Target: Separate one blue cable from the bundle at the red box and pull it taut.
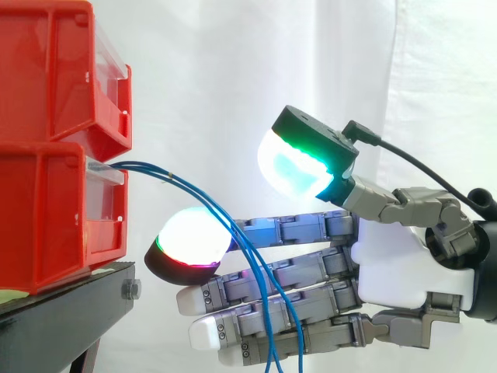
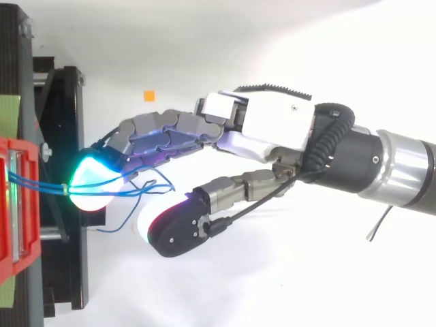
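Your hand [image 1: 396, 264] was open here: fingers [image 1: 295, 272] stretched straight out toward the red bins, thumb [image 1: 299, 167] cocked up well clear of them, nothing pinched. The blue cables [image 1: 155, 167] came out of the front of the lower red bin [image 1: 54, 217], arced past the glowing top fingertip [image 1: 190, 245] and hung down across the fingers in the side view. From above, the bundle [image 2: 41, 182] ran from the bin to that fingertip; touching it or just beside it, I couldn't tell. It then looped slack in the gap between fingers and thumb. The bins sat on the black stand [image 1: 62, 318].
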Controlling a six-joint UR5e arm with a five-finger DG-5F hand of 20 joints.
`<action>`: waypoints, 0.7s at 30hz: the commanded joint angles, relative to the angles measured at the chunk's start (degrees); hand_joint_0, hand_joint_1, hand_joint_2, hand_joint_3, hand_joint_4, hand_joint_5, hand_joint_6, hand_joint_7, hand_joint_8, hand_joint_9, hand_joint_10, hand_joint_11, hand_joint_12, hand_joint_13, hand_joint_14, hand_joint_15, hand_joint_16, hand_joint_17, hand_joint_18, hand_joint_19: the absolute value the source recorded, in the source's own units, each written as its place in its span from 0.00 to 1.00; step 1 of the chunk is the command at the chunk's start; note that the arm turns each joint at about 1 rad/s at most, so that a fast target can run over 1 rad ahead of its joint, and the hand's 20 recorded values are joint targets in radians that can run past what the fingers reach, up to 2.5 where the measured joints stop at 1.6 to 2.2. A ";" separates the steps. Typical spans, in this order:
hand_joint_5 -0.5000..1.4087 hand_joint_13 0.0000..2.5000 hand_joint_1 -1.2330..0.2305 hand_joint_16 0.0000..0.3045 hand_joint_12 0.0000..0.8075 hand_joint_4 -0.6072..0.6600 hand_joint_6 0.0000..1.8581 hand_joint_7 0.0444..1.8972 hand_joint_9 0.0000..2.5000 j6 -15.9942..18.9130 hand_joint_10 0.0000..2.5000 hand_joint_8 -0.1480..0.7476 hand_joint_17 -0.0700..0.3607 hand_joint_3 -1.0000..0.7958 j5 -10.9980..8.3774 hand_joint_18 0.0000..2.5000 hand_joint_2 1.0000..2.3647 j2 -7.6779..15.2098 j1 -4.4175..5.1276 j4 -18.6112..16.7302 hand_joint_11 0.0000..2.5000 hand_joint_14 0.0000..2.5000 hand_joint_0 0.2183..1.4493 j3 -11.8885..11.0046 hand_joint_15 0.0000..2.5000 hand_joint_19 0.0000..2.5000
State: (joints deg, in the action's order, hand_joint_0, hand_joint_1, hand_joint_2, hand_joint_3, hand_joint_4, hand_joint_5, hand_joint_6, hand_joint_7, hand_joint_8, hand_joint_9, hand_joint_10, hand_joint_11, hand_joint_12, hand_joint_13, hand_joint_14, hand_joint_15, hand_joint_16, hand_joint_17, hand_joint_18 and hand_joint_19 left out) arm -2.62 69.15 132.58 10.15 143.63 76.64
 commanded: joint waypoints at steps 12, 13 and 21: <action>0.17 0.23 0.42 0.12 0.40 0.69 0.27 0.44 0.21 3.15 0.00 0.48 0.35 0.29 1.08 0.15 0.00 0.04 -0.48 -0.02 0.14 0.00 0.30 0.00 0.09 0.10; 0.17 0.23 0.42 0.12 0.40 0.69 0.27 0.44 0.21 3.15 0.00 0.48 0.35 0.29 1.08 0.15 0.00 0.04 -0.48 -0.10 0.14 0.00 0.30 0.00 0.09 0.10; 0.17 0.24 0.44 0.12 0.40 0.69 0.27 0.48 0.21 3.50 0.00 0.47 0.35 0.32 3.01 0.16 0.00 0.04 -1.10 -0.28 0.14 0.00 0.33 0.00 0.09 0.10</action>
State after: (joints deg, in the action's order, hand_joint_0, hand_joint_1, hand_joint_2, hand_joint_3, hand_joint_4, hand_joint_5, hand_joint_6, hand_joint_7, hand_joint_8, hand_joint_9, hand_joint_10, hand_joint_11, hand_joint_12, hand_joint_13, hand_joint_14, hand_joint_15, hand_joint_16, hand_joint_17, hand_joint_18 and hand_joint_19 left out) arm 0.62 71.06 132.63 9.30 143.41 76.64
